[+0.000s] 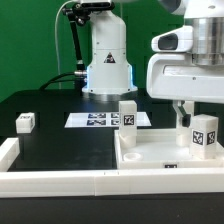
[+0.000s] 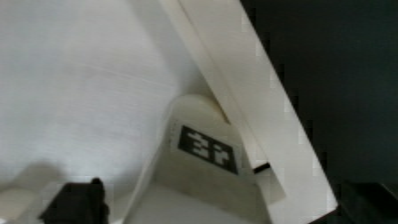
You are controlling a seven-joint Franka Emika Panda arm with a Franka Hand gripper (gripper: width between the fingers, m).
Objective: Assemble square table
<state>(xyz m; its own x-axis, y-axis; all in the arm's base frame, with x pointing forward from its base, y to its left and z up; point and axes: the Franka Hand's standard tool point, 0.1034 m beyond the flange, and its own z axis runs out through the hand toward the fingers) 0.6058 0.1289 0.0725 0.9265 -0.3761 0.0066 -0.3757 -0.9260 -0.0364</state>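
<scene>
The square table's white panel [image 1: 160, 160] lies rim-up at the exterior view's lower right. One tagged leg [image 1: 128, 114] stands upright at its far left corner. A second tagged leg [image 1: 205, 133] stands at its near right corner, and in the wrist view this leg [image 2: 206, 150] sits against the panel's rim [image 2: 249, 90]. My gripper [image 1: 188, 116] hangs right over this second leg, jaws straddling it. One dark finger [image 2: 80, 200] shows with a gap to the leg, so the gripper [image 2: 210, 208] is open and holds nothing. Its other finger is hidden.
A loose white leg [image 1: 25, 122] lies on the black table at the exterior view's left. The marker board [image 1: 100, 120] lies in front of the robot base [image 1: 107, 65]. A long white L-shaped rail [image 1: 50, 180] runs along the front and left.
</scene>
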